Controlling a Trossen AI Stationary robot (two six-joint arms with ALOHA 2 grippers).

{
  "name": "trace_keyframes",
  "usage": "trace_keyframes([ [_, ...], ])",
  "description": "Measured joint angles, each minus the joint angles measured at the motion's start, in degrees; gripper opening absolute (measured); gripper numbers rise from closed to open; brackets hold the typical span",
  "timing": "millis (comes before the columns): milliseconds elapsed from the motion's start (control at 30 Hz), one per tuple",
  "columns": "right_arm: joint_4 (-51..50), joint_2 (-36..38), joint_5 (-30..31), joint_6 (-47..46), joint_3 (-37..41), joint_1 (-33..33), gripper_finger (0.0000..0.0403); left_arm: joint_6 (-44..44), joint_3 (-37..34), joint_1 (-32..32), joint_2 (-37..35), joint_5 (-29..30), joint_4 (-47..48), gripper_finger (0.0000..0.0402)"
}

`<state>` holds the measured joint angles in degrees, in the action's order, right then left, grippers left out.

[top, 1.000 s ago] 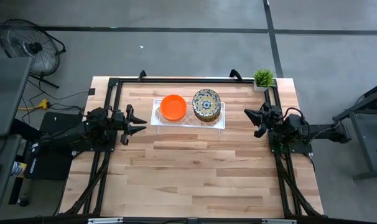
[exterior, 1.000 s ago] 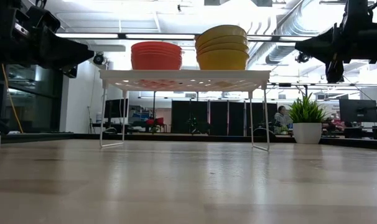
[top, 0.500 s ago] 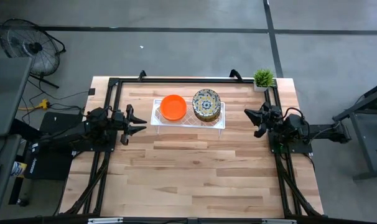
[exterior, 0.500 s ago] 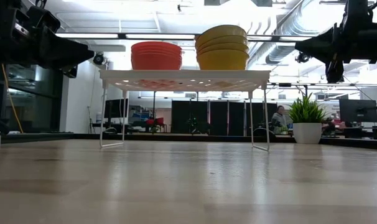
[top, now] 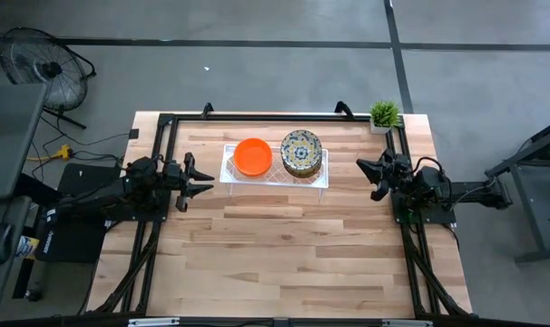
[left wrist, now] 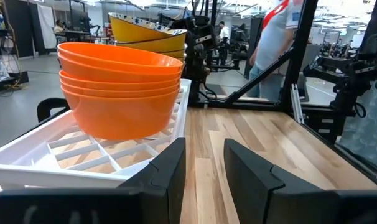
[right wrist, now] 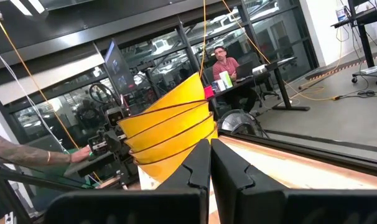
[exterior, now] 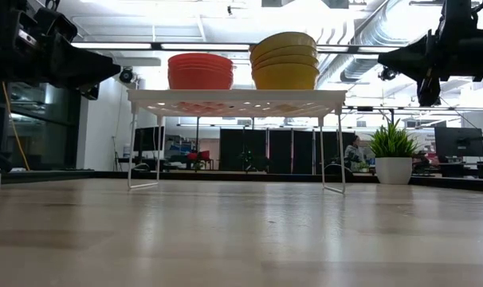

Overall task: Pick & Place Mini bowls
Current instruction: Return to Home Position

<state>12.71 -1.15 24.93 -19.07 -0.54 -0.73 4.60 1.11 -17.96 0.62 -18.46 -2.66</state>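
Fingers (left wrist: 168, 174) of the left gripper (top: 203, 184) stand a little apart and hold nothing, just off the left end of the white rack (top: 228, 173). On top of that rack the orange bowls (top: 252, 156) sit stacked, with the patterned bowls (top: 301, 153) stacked just to their right. We judge the one risk to be an arm swinging at bowl height, clipping the rack's edge or a stack's rim and tipping bowls off. Farther right, the right gripper (top: 364, 171) has its fingers (right wrist: 198, 163) pressed together and empty, and bare table (top: 284, 259) in front of both arms leaves open room.
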Motion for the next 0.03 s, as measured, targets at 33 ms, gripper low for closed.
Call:
trace_keyframes([
  [33, 0.0, 0.0, 0.0, 0.0, 0.0, 0.0, 0.0000, 0.0, 0.0, 0.0, 0.0, -0.1, 0.0, 0.0106],
])
